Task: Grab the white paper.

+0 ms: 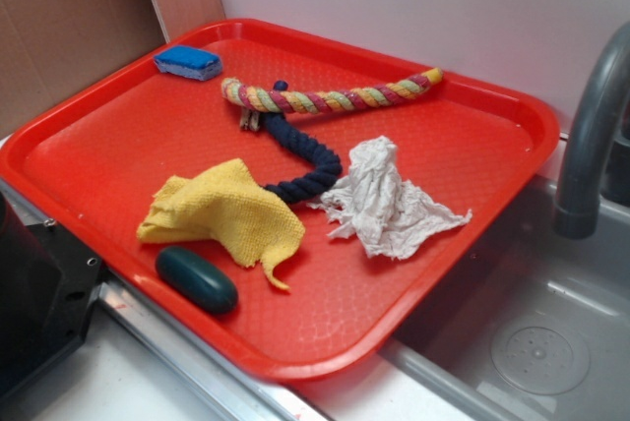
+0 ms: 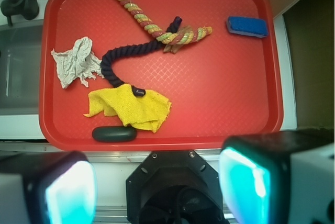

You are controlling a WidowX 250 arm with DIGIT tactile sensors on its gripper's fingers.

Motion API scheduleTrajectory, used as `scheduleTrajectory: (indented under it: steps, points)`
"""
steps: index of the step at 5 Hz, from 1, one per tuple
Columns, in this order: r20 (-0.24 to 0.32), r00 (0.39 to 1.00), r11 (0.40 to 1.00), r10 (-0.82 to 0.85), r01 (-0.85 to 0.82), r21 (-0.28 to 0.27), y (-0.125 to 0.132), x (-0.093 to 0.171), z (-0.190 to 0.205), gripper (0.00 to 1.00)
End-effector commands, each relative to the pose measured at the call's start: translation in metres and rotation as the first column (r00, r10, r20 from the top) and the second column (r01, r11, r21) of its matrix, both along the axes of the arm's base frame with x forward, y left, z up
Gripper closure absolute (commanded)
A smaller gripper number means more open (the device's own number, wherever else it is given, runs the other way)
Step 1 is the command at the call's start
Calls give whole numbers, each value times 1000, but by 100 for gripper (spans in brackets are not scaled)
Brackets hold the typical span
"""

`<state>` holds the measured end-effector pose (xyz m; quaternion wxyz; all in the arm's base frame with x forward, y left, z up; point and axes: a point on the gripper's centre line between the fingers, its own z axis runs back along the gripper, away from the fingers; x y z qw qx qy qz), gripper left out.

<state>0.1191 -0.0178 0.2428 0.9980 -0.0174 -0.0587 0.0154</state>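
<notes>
Gripper [image 2: 157,182]: above the tray's near edge, fingers spread wide, holding nothing.
White paper [image 2: 75,67]: crumpled, at 9 o'clock on the red tray [image 2: 235,103], touching the navy rope [image 2: 123,56].
Yellow cloth [image 2: 131,106]: at 4 o'clock from the paper, rope end lying on it.
Blue sponge [image 2: 247,26]: 2 o'clock corner.
</notes>
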Motion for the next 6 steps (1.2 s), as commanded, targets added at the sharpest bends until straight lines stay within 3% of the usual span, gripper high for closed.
scheduleTrajectory:
  steps: [1,2,3,4,5,6]
  points:
    - [0,1000,1000,0,0,0,0,0,0,0]
    - [2,969,968,-247,247,31,-50,36,-28,0]
    - [-15,877,876,-479,479,51,-88,63,-65,0]
    - [38,731,732,-682,681,19,-109,65,-89,0]
    - [63,578,581,-813,813,40,-119,80,-112,0]
    - [87,497,502,-863,864,42,-130,97,-143,0]
